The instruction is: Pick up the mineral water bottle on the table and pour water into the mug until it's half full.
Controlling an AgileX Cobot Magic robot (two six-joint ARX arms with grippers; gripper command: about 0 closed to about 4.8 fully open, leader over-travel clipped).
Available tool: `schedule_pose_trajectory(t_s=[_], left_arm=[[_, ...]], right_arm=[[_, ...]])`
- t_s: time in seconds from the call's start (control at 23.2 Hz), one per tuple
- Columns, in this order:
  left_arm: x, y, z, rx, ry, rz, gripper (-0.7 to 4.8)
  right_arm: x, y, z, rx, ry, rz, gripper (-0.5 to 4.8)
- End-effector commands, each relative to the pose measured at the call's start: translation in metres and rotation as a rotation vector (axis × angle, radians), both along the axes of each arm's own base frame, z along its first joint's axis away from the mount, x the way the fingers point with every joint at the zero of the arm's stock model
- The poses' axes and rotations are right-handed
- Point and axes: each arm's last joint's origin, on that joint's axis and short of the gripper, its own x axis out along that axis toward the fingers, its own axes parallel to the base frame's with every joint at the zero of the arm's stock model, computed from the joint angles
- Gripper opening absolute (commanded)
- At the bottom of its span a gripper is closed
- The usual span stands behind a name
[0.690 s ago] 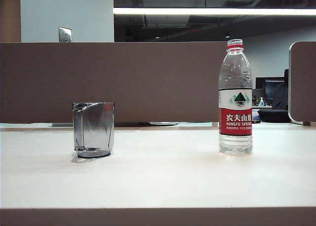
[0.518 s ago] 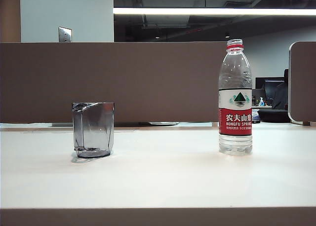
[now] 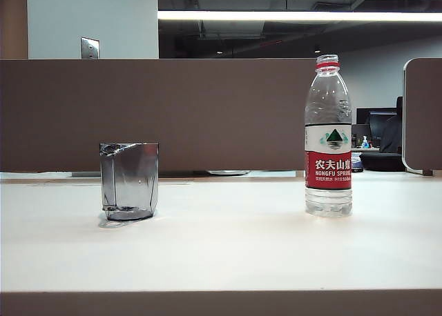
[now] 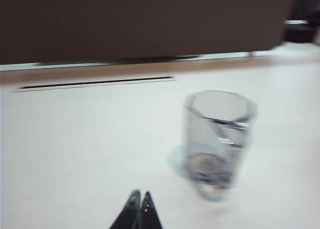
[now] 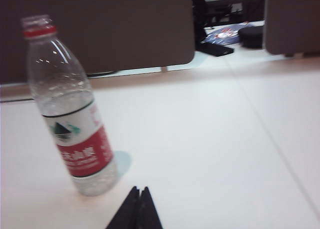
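Note:
The mineral water bottle (image 3: 329, 138) stands upright and uncapped on the right of the white table (image 3: 228, 247), with a red neck ring and red-and-white label; it also shows in the right wrist view (image 5: 67, 109). The smoky-grey mug (image 3: 129, 181) stands on the left and appears in the left wrist view (image 4: 217, 139). My left gripper (image 4: 140, 194) is shut with nothing in it, short of the mug and apart from it. Shut and empty too, my right gripper (image 5: 139, 189) sits near the bottle's base without touching it. Neither gripper shows in the exterior view.
A brown partition (image 3: 173, 112) runs along the table's far edge, with a second panel (image 3: 423, 116) at the right. The brown front edge (image 3: 221, 303) of the table lies nearest the exterior camera. Office clutter (image 5: 227, 34) sits beyond the partition.
The exterior view has shifted by a couple of pixels; bottle and mug stand where they were. The left wrist view is blurred.

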Motion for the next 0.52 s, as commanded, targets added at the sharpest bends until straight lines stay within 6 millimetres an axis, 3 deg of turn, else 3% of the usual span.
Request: schedule_pose_trajectory(t_s=[0.04,0.3,0.47,0.52], left_arm=[[-0.004,-0.013,0.002,-0.003,-0.009,-0.142,-0.05],[-0.016,-0.034,0.002,-0.004,-0.009,-0.389,-0.05],[-0.02,-0.038,0.002,-0.004,-0.009,-0.452,-0.05],[-0.02,-0.038,0.002,-0.004,-0.009,-0.451,-0.05]], right_arm=[[0.0,0.002,0.0,0.154,-0.001,0.062,-0.01],[0.0,0.005,-0.006,0.281,0.082,0.147,-0.01],[-0.001,0.007,-0.012,0.289,0.155,0.221,0.0],[-0.002,0.008,-0.011,0.285,0.158,0.257,0.21]])
